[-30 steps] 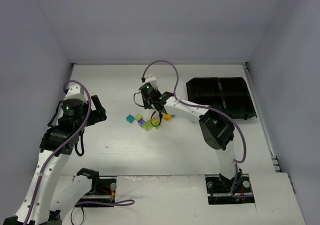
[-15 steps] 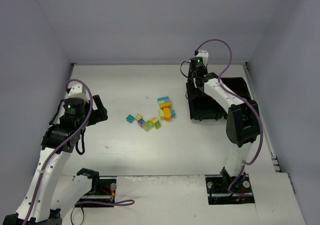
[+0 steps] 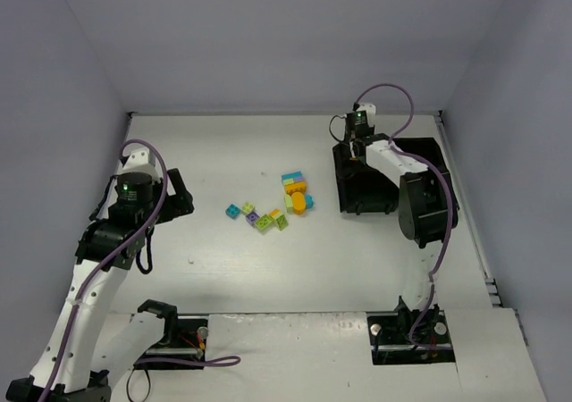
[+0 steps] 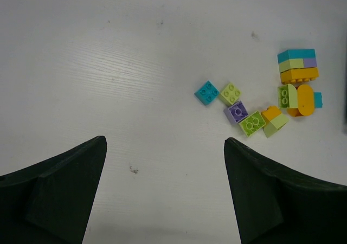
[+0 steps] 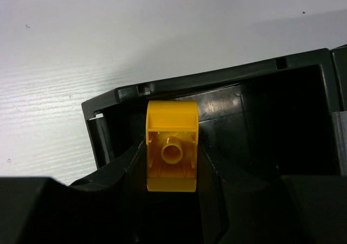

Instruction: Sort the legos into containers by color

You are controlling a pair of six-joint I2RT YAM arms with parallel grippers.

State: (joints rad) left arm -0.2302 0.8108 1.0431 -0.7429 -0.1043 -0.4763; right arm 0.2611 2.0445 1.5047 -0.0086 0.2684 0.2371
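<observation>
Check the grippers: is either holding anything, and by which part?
Right gripper: a yellow-orange brick, pinched by its two opposite side walls between the fingers, hollow underside toward the wrist camera, above the tray. Left gripper: open, nothing held.

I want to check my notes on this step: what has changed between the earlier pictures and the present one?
The right pincer swung from the pile of bricks rightward and away to the black tray, where it holds a yellow-orange brick over a corner compartment. The left pincer stayed open in place; the pile did not move.
</observation>
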